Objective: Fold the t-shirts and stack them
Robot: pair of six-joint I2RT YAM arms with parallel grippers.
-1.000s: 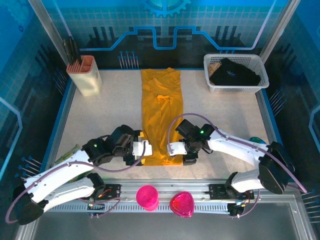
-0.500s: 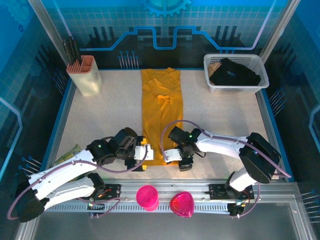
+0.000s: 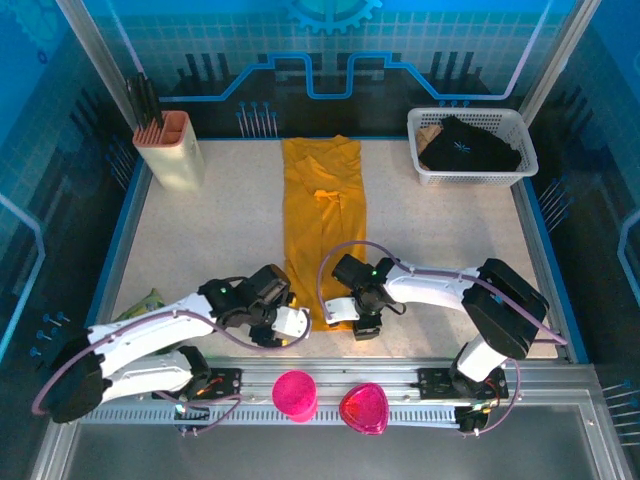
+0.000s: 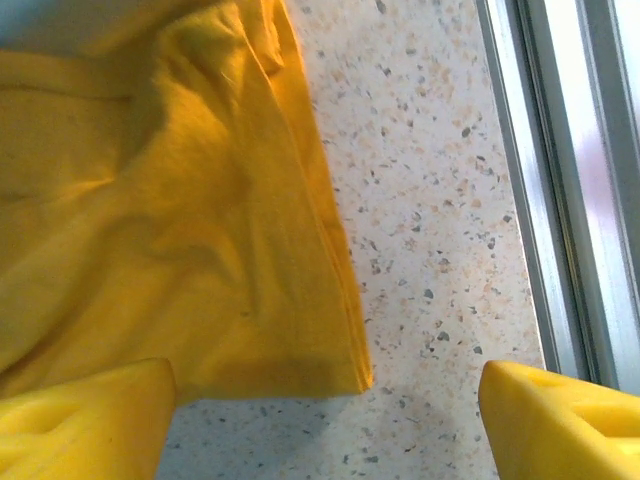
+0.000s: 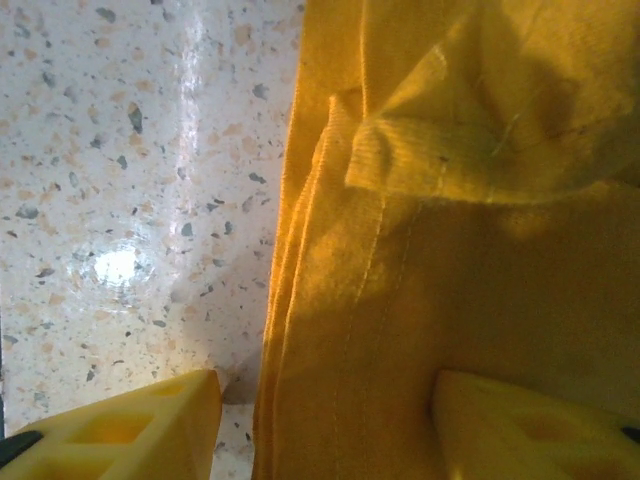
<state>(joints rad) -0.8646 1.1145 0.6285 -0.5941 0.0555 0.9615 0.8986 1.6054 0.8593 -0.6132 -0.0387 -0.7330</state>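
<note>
From above and behind, I look down on the whole table [image 3: 220,230]; my two wrist cameras sit close, facing down at the near hem of the shirt [image 3: 322,230].

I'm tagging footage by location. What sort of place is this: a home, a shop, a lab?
Probably a robot lab's test cell, not a home: a speckled table walled by blue printed panels, with a left arm and right arm bolted at its near edge, reaching an orange-yellow t-shirt.
</note>
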